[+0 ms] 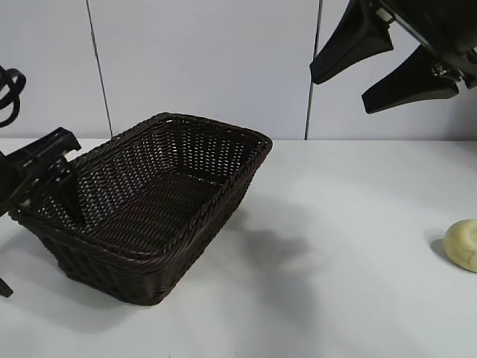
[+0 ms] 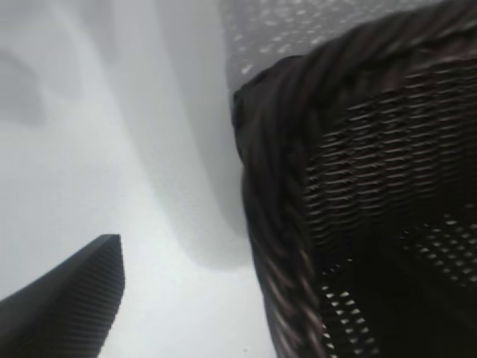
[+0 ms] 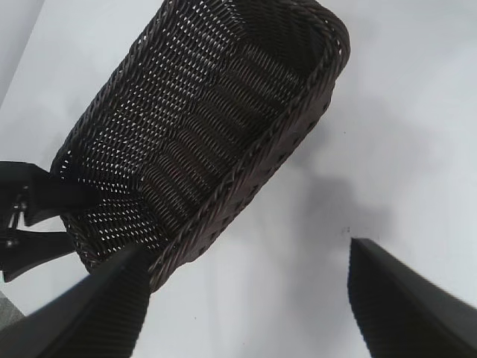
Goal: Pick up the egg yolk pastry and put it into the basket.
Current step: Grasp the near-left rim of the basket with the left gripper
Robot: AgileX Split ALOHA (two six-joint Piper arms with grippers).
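On the white table [image 1: 335, 298] sits the basket [image 1: 160, 205], dark woven wicker w/ a braided rim, left of centre in the exterior view. Far off at that view's right edge lies the egg yolk pastry [image 1: 463, 244], a small pale dome resting on the table, well apart from the basket and from both arms.

Left gripper [image 1: 56, 183] is low at the basket's left end, one finger down inside against the end wall, the other outside it, so the jaws straddle the rim (spread wide, not clamped on the wicker as far as can be seen). Left wrist view shows the braided corner very close, plus one dark finger [image 2: 67, 313] over bare table outside the basket. Right wrist view also catches this gripper [image 3: 45, 224] at the basket's end.

Right gripper [image 1: 384, 63] hangs high at the exterior view's upper right, above the table, fingers apart and holding nothing. Its two fingertips frame the table and the basket's near side in the right wrist view.
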